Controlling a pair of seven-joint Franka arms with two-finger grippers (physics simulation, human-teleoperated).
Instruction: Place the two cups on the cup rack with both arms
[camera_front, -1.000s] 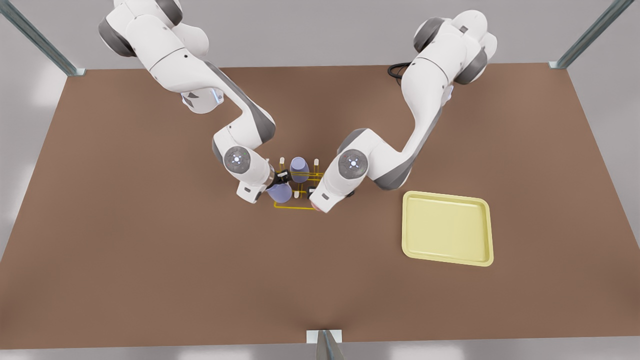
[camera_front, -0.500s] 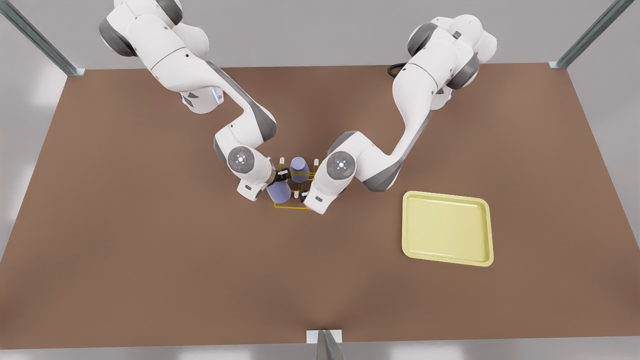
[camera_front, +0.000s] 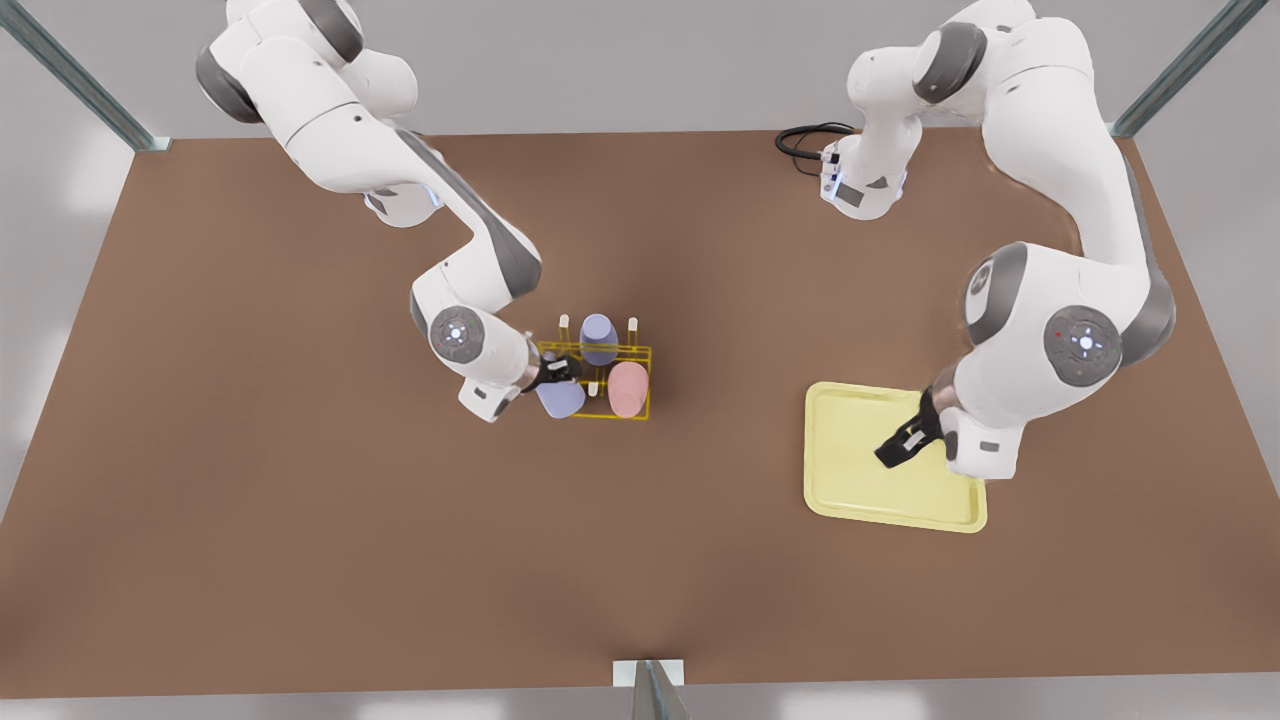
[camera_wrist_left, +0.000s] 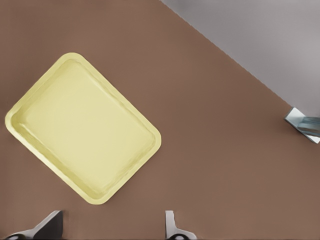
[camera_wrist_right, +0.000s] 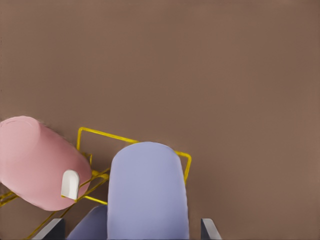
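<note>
lavender cup (camera_wrist_right: 148, 190) sits right under the right gripper (camera_front: 556, 372), reaching away from it over the near corner of the cup rack (camera_wrist_right: 131, 140). can't tell whether that gripper is clamping it or has let go, and it has shifted slightly in the last second. pink cup (camera_wrist_right: 35, 160) lies just beside the lavender one, leaning on the rack wires with a white-tipped peg (camera_wrist_right: 70, 184) in front of it. that's the change: half a second ago the other arm was crowded over that spot, now the cup is on its own on the rack with nothing holding it. twin lavender cup (camera_front: 598, 338) is on a peg just past the right gripper. left gripper (camera_front: 900, 447) has pulled well away and now hangs over the yellow tray (camera_wrist_left: 150, 132), spread and carrying nothing. my read: the pink cup is done and the left arm has cleared out. what's left is confirming the lavender cup is seated, then backing the right arm off.
</note>
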